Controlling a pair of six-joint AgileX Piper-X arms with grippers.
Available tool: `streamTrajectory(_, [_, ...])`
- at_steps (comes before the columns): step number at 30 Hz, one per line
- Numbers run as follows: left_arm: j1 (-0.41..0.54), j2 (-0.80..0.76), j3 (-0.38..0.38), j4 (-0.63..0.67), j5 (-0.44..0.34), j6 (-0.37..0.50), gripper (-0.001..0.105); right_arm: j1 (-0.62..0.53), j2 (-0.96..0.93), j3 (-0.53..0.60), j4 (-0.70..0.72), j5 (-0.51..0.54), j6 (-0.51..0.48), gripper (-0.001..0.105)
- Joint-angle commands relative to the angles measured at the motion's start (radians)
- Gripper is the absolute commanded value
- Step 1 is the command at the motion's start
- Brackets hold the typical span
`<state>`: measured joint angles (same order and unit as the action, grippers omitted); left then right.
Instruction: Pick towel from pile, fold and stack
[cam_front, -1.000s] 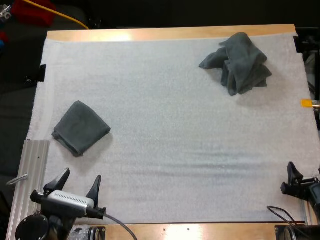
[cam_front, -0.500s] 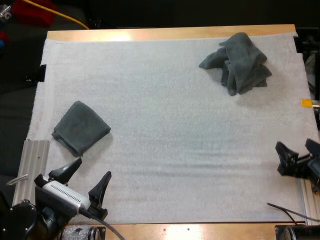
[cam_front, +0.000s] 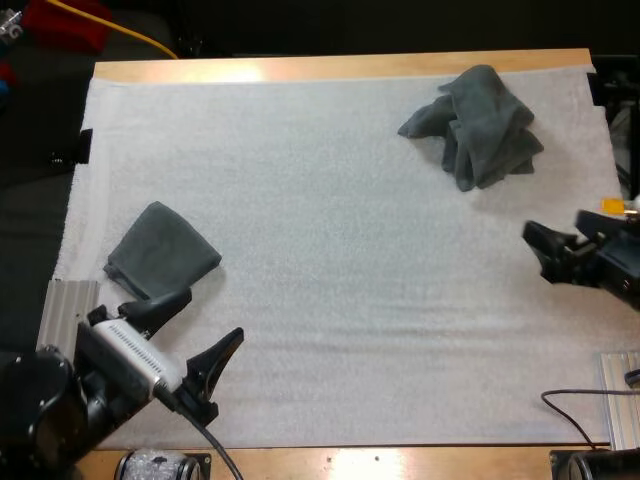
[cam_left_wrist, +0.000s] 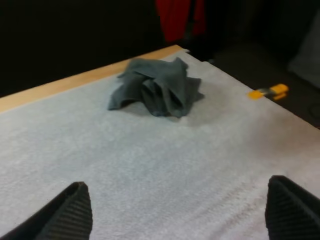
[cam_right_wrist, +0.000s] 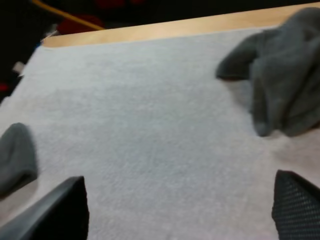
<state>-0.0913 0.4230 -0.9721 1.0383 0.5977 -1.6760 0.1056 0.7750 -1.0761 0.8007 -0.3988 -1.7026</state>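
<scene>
White mat (cam_front: 340, 280) on wooden table (cam_front: 340, 66), grooved metal rail (cam_front: 65, 305) beside the mat's edge

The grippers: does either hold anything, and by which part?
Nothing is held. The left gripper and right gripper are open; the crumpled towel and folded towel lie free.

The left gripper (cam_front: 212, 315) has two matte black fingers, broad at the root and tapering to pointed tips. Behind them sits a bulky, rounded black joint housing (cam_front: 40, 410) with a faint gloss. Up close, its finger pads (cam_left_wrist: 67, 217) carry fine parallel ribs. The right gripper (cam_front: 554, 224) is the same black, with similarly grooved pads (cam_right_wrist: 297, 205).
</scene>
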Motion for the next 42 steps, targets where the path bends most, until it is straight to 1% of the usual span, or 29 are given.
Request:
streamTrajectory(1, [-0.014, 0.016, -0.014, -0.013, 0.024, -0.010, 0.070, 0.028, 0.036, -0.025, -0.013, -0.002, 0.006, 0.073])
streamTrajectory(2, [-0.017, 0.021, -0.017, -0.013, 0.029, -0.010, 0.070, 0.040, 0.047, -0.030, -0.013, 0.007, 0.006, 0.073])
streamTrajectory(6, [-0.028, 0.059, -0.038, -0.013, 0.034, -0.027, 0.070, 0.099, 0.140, -0.067, -0.019, 0.101, 0.010, 0.073])
streamTrajectory(10, [-0.028, 0.076, -0.046, -0.013, 0.034, -0.027, 0.070, 0.138, 0.234, -0.097, -0.048, 0.180, 0.036, 0.073])
streamTrajectory(14, [-0.028, 0.076, -0.046, -0.013, 0.034, -0.044, 0.070, 0.154, 0.309, -0.124, -0.058, 0.267, 0.048, 0.073])
streamTrajectory(16, [-0.028, 0.076, -0.046, -0.013, 0.034, -0.071, 0.070, 0.155, 0.354, -0.147, -0.057, 0.307, 0.047, 0.073])
streamTrajectory(24, [-0.028, 0.076, -0.046, -0.013, 0.026, -0.082, 0.070, 0.155, 0.500, -0.214, -0.073, 0.343, 0.041, 0.073])
streamTrajectory(27, [-0.028, 0.076, -0.046, -0.013, 0.026, -0.097, 0.070, 0.155, 0.546, -0.216, -0.104, 0.343, 0.041, 0.073])
streamTrajectory(34, [-0.028, 0.076, -0.046, -0.013, 0.026, -0.100, 0.070, 0.155, 0.664, -0.216, -0.191, 0.343, 0.041, 0.073])
streamTrajectory(42, [-0.028, 0.076, -0.046, -0.011, 0.073, -0.107, 0.070, 0.154, 0.789, -0.216, -0.275, 0.373, 0.041, 0.073])
